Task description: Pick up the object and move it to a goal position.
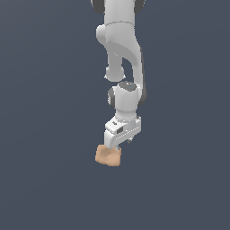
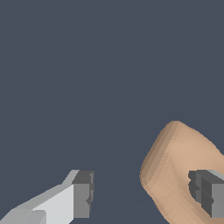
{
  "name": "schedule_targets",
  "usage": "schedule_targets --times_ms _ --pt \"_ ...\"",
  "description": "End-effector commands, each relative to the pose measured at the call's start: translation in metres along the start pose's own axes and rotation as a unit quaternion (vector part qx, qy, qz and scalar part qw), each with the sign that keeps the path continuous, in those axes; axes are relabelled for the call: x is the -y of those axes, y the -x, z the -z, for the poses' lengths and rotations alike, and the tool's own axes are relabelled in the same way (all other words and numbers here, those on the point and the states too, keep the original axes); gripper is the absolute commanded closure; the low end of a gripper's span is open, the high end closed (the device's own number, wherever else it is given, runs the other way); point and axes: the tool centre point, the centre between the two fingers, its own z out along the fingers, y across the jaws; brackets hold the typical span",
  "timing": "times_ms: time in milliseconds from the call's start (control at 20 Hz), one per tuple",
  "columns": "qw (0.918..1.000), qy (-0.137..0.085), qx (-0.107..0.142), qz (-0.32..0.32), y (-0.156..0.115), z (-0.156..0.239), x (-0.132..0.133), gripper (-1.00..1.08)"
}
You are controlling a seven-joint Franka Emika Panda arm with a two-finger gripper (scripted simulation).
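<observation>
The object (image 1: 108, 155) lies flat on the plain dark ground, directly under the gripper (image 1: 117, 144). It is roughly square (no clear long axis), with one rounded corner pointing away from the arm in the wrist view. The gripper's fingers (image 2: 82, 199) stand wide apart, holding nothing; one fingertip overlaps the block, the other is over bare ground.

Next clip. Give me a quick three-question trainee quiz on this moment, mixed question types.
1. True or false: the claw is shut on the tan block.
2. In the wrist view, the block lies: A) centred between the fingers, B) off toward one finger, C) out of sight.
3. What colour is the block in the exterior view?

Key: 1 false, the fingers stand apart; 2 B, one finger overlaps it; 3 tan-orange.
</observation>
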Motion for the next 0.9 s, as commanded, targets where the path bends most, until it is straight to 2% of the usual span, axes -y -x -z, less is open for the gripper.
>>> schedule_targets --times_ms 0,250,450,650,850 --pt "0.9995 0.016 -0.007 0.027 -0.001 -0.005 0.0 -0.6" --pt "0.9952 0.051 -0.017 0.082 0.0 -0.013 -0.002 -0.6" --pt "0.9884 0.082 -0.021 0.126 0.001 -0.018 -0.004 -0.6" --pt "0.9784 0.115 -0.021 0.171 0.002 -0.021 -0.006 -0.6" --pt "0.9647 0.149 -0.018 0.216 0.004 -0.022 -0.008 -0.6"
